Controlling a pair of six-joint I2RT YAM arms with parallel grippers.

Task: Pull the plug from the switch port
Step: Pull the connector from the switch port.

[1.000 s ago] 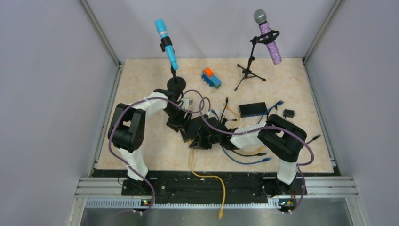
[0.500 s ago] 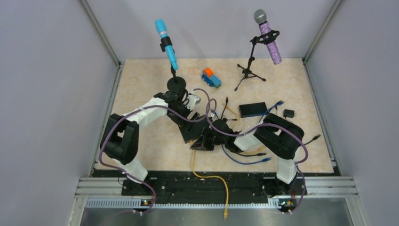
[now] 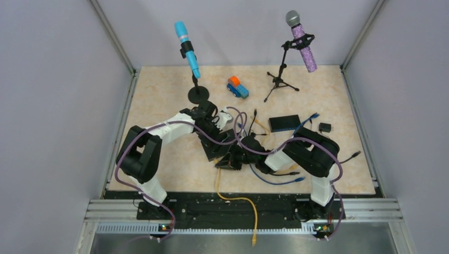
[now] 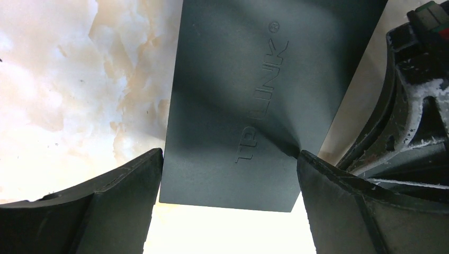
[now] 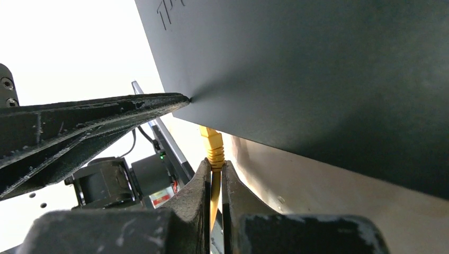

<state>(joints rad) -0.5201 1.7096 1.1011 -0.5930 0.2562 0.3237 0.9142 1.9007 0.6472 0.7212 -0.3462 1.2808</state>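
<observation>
Now clamping the yellow cable [image 5: 214, 194] at bottom centre of the right wrist frame with the right gripper [image 5: 214, 172] squeezed fully closed, just beneath the yellow plug [image 5: 212, 144], which runs up under the edge of the dark switch [image 5: 317, 69] filling the upper right. Straddling that switch in the left wrist frame with the left gripper [image 4: 230, 156] spread wide, fingertips [image 4: 143, 169] right at its two side edges low in the frame. Found together near the centre of the top frame, among loose blue cables [image 3: 275, 181].
</observation>
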